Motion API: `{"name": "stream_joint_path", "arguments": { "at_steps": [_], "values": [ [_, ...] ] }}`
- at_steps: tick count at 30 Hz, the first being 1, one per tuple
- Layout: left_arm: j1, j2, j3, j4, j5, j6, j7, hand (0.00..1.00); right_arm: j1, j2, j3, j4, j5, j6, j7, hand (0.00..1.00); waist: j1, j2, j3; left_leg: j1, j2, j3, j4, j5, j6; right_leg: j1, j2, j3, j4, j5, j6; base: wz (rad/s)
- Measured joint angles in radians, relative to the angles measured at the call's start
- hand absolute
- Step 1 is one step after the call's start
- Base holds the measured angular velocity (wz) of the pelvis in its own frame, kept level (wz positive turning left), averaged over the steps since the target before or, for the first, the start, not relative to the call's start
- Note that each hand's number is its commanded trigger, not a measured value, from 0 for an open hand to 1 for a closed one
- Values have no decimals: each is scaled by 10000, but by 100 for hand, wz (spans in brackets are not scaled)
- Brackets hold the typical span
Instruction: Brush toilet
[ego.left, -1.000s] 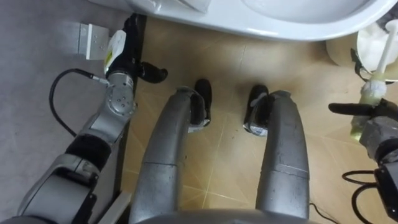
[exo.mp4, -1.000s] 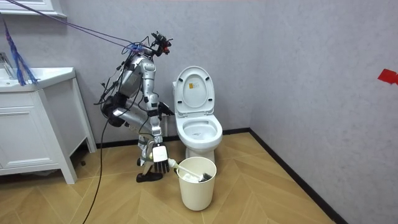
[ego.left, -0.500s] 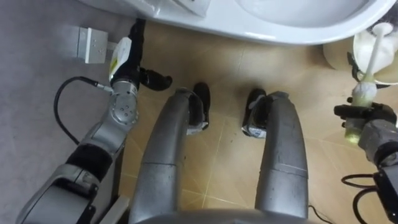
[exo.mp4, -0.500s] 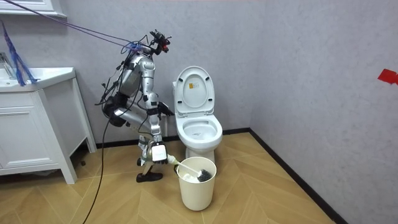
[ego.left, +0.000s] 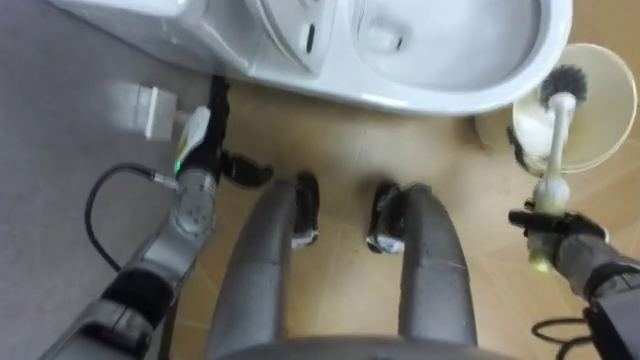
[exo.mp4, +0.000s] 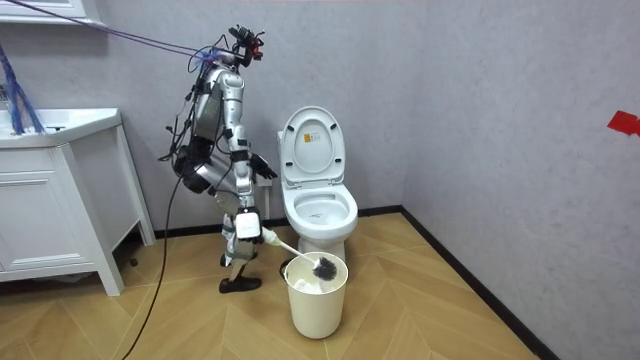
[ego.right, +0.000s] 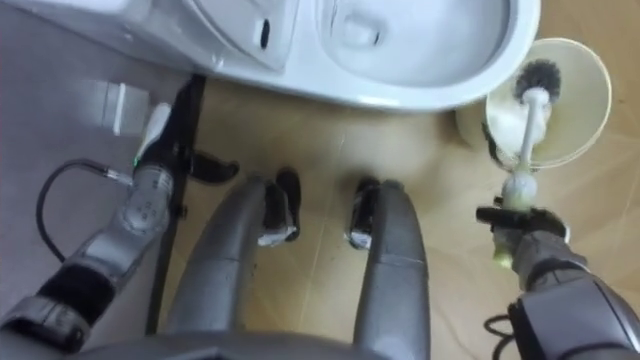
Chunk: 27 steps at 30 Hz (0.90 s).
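The toilet brush (ego.left: 556, 130) has a white handle and a dark bristle head, and it slants up over the white bin (ego.left: 606, 120) at my right. My right hand (ego.left: 556, 232) is shut round the lower end of its handle. The room view has the brush head (exo.mp4: 323, 267) just above the bin's rim (exo.mp4: 318, 300). The white toilet (ego.left: 470, 90) stands in front of me with its bowl uncovered and its lid (exo.mp4: 312, 146) raised. My left hand (ego.left: 203, 140) hangs by the dark skirting at the left, fingers straight, holding nothing.
I stand between the toilet and a white sink cabinet (exo.mp4: 60, 210) at the room view's left. A small white box (ego.left: 148, 106) sits low on the grey wall beside my left hand. The floor is tan wood-pattern tile.
My right hand closed round the brush handle and raised it, so the brush head came up out of the bin. I straightened up, and the eye view shifted to take in more of the toilet.
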<state>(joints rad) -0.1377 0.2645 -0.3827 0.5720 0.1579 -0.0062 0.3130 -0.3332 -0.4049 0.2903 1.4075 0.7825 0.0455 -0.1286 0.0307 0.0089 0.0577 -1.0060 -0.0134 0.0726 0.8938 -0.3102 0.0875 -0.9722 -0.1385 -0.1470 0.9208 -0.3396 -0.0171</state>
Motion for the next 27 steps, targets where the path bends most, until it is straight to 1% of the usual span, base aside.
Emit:
{"name": "stream_joint_path", "arguments": {
  "at_steps": [2, 4, 6, 7, 8, 9, 10, 12, 13, 14, 15, 16, 17, 18, 19, 20, 21, 24, 27],
  "values": [
    [137, 0, 2, -4, 116, 2, -30, 0, 148, 123, -17, 3, 18, 5, 37, 100, -26, -9, -6, 449, -24, -47, -283, 16, 10, 497, 9, -75, -336, 44, 29, 3],
    [274, 0, 24, -4, 112, 3, -144, 0, 385, 285, -272, 5, 44, 17, 160, 100, -55, -12, -12, 1007, -75, -166, -615, 27, -3, 1134, 4, -224, -736, 63, 64, 13],
    [512, 1, 98, 13, 103, 4, -200, 0, 614, 483, -522, 70, 234, 150, 278, 100, -163, -128, -99, 1845, -216, -242, -1163, 91, -4, 1983, -101, -363, -1192, 52, 119, 19],
    [593, -4, 99, 47, 101, 4, -209, 0, 609, 515, -571, 149, 319, 199, 321, 100, -188, -134, -103, 2072, -230, -268, -1306, 101, -5, 2223, -117, -434, -1337, 59, 134, 14],
    [759, -10, 112, 115, 107, 4, -256, 0, 607, 602, -674, 300, 439, 224, 384, 100, -226, -151, -122, 2474, -243, -329, -1553, 120, -19, 2693, -100, -531, -1638, 88, 175, 12],
    [936, -14, 204, 192, 130, 3, -368, 0, 698, 687, -820, 369, 530, 231, 450, 100, -262, -241, -162, 2951, -290, -369, -1853, 160, -29, 3162, -94, -565, -1915, 105, 207, 14],
    [1011, -13, 251, 253, 143, 3, -416, 0, 783, 724, -888, 368, 611, 227, 477, 100, -270, -289, -187, 3191, -329, -406, -2031, 187, -37, 3398, -104, -578, -2049, 116, 227, 19],
    [1340, -14, 566, 386, 516, 12, -595, 0, 1183, 875, -1271, 344, 757, 204, 573, 100, -292, -339, -246, 4090, -330, -595, -2561, 238, -80, 4472, 26, -807, -2803, 197, 290, 21],
    [1433, -16, 679, 383, 542, 10, -632, 0, 1293, 930, -1385, 347, 752, 204, 588, 100, -295, -368, -267, 4316, -331, -646, -2728, 262, -96, 4746, 38, -887, -3016, 228, 293, 20],
    [1725, -41, 883, 364, 541, 11, -679, 0, 1547, 1017, -1585, 336, 751, 211, 639, 100, -294, -414, -331, 4746, -340, -782, -3023, 301, -122, 5254, 54, -1058, -3404, 294, 292, 18],
    [1909, -57, 1065, 310, 543, 10, -713, 0, 1796, 1078, -1630, 314, 776, 209, 669, 100, -288, -455, -381, 5150, -341, -849, -3298, 325, -139, 5728, 120, -1121, -3766, 344, 323, 17],
    [2032, -65, 1144, 280, 544, 11, -756, 0, 1935, 1097, -1642, 278, 773, 207, 676, 100, -288, -460, -409, 5334, -341, -906, -3421, 328, -145, 5943, 178, -1122, -3930, 369, 350, 17],
    [2260, -82, 1258, 250, 657, 17, -861, 0, 2186, 1146, -1701, 242, 778, 201, 666, 100, -288, -475, -440, 5740, -347, -985, -3689, 355, -165, 6432, 212, -1242, -4284, 431, 365, 16],
    [2492, -91, 1360, 208, 858, 21, -901, 0, 2385, 1226, -1852, 191, 814, 201, 664, 100, -287, -507, -459, 6160, -353, -1037, -3999, 397, -178, 6882, 235, -1339, -4605, 494, 376, 13],
    [2634, -109, 1450, 157, 955, 21, -909, 0, 2489, 1276, -1966, 216, 857, 201, 663, 100, -290, -538, -478, 6351, -357, -1041, -4151, 420, -186, 7074, 253, -1347, -4752, 526, 384, 7],
    [2959, -155, 1687, -38, 1079, 21, -909, 0, 2648, 1382, -2181, 194, 850, 193, 665, 100, -295, -572, -515, 6695, -345, -1069, -4409, 460, -208, 7432, 327, -1351, -5052, 604, 398, 7],
    [3252, -214, 1960, -239, 1316, 16, -903, 0, 2820, 1473, -2363, 170, 718, 192, 669, 100, -349, -613, -544, 6996, -345, -1128, -4615, 486, -239, 7804, 371, -1447, -5366, 661, 396, 12],
    [3947, -241, 2435, -765, 1524, 6, -865, 0, 3186, 1513, -2369, 173, 622, 195, 687, 100, -332, -673, -574, 7698, -334, -1227, -5002, 522, -300, 8633, 497, -1613, -6035, 791, 404, 15],
    [4364, -274, 2815, -1161, 1902, 3, -818, 0, 3345, 1514, -2497, 170, 376, 197, 808, 100, -251, -669, -572, 8174, -331, -1339, -5246, 551, -342, 9336, 641, -1726, -6739, 965, 406, 9]
  ]
}}
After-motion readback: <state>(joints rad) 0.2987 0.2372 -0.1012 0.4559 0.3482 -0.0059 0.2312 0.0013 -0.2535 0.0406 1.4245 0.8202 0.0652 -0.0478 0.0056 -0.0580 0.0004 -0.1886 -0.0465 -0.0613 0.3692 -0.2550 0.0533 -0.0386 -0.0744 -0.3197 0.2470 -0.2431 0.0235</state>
